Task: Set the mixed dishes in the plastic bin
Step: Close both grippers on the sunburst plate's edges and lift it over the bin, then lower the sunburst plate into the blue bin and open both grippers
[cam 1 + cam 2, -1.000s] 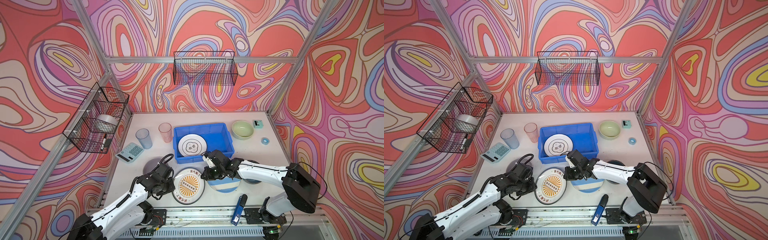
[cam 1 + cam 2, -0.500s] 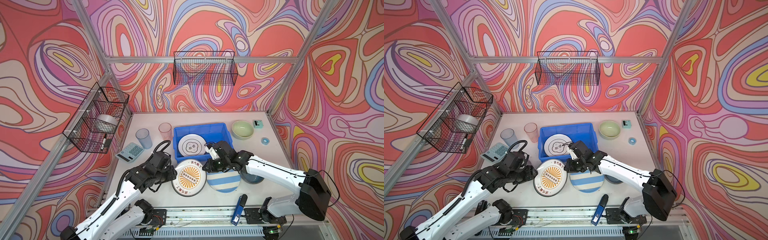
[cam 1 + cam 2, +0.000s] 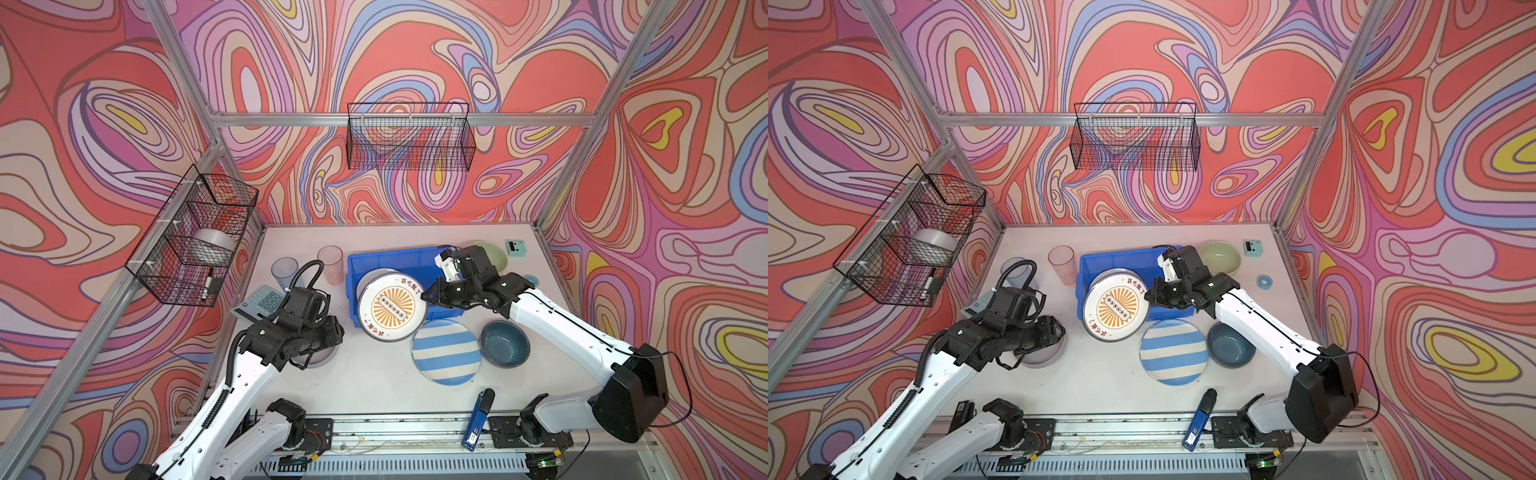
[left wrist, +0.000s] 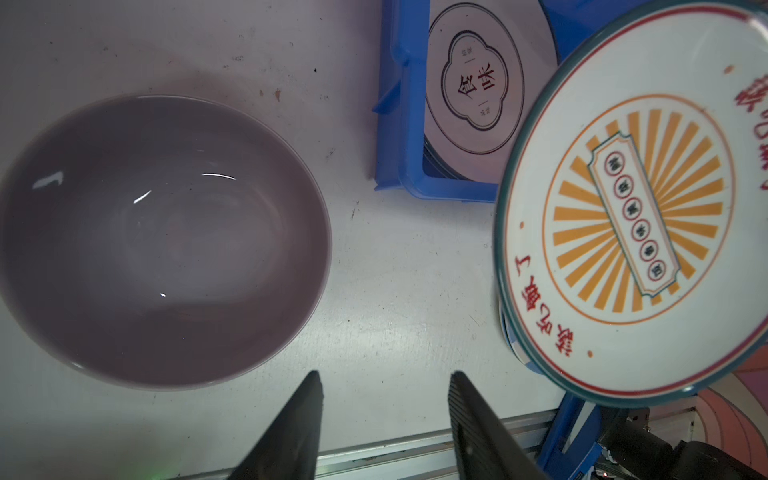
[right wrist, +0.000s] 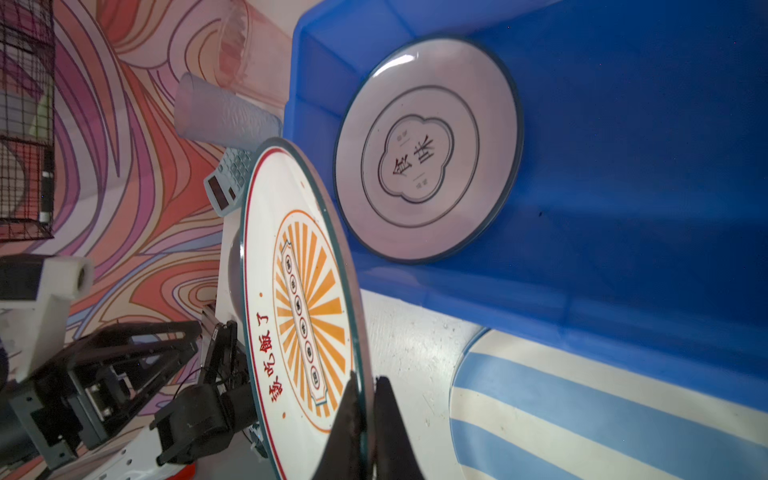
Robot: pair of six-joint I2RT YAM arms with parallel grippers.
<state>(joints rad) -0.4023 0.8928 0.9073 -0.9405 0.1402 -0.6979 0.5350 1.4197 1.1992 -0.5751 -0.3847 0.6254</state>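
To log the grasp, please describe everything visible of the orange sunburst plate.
The orange sunburst plate is round, glossy white, ceramic-looking, with a dark green rim, orange rays around a framed label and red characters. It hangs tilted over the near edge of the blue plastic bin, its rim pinched by the right tool.

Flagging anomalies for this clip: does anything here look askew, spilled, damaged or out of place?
Only the orange sunburst plate stands out: it hangs tilted, pinched by its rim in the right claw, over the front wall of the blue bin. Nothing looks spilled or broken.
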